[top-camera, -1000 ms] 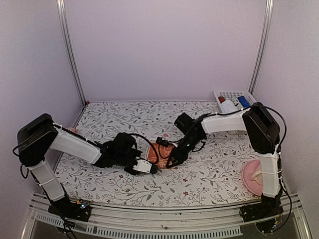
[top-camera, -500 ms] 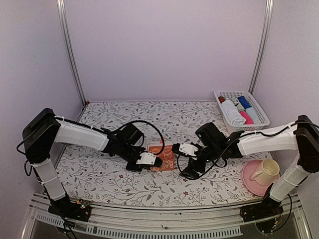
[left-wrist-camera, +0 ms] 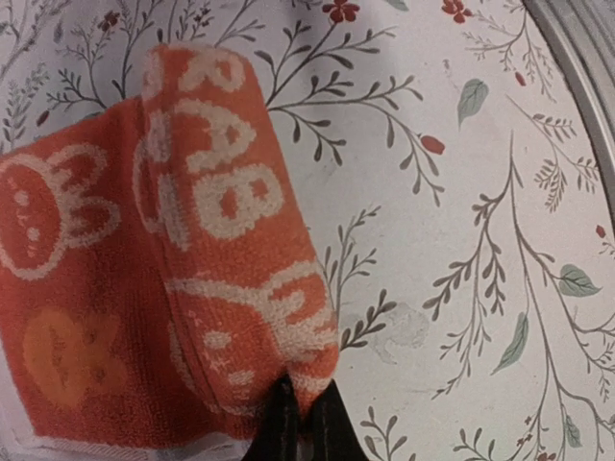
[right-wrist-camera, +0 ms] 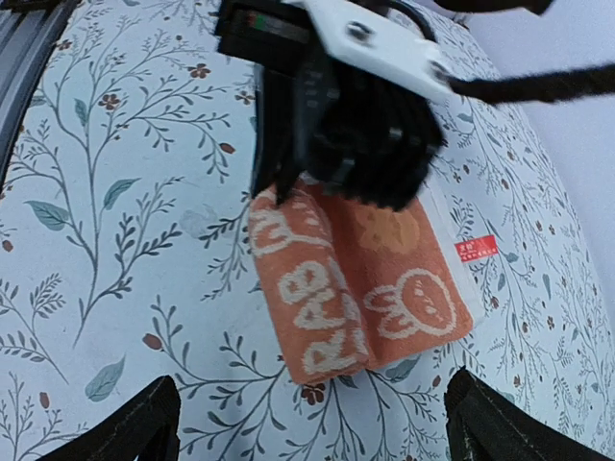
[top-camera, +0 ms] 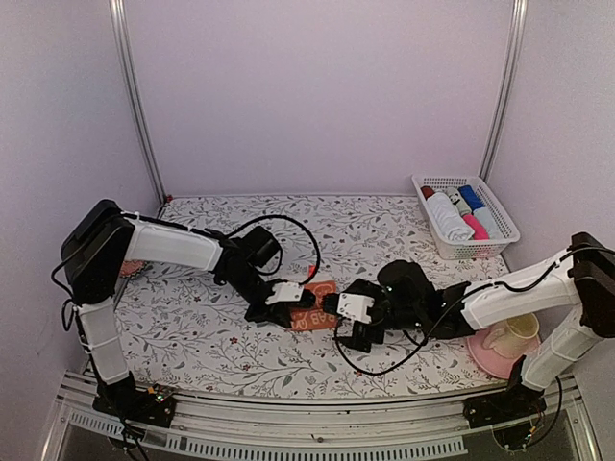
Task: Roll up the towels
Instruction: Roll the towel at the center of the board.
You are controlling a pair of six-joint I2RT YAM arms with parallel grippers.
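The orange-red towel with white prints lies mid-table, its near edge turned over into a partial roll on the flat part. My left gripper is shut on the end of that roll, pinching the cloth between its dark fingertips; from above the left gripper sits at the towel's left end. My right gripper stands open just short of the roll's other end, touching nothing, and it shows at the towel's right side from above.
A white basket at the back right holds several rolled cloths. A pink plate with a cream cup sits by the right arm's base. The left gripper's body and cable hang over the towel's far end.
My right gripper has let go and opened wide, and it has risen a little at the towel's right end. The left gripper has stayed in place, still shut on the roll.
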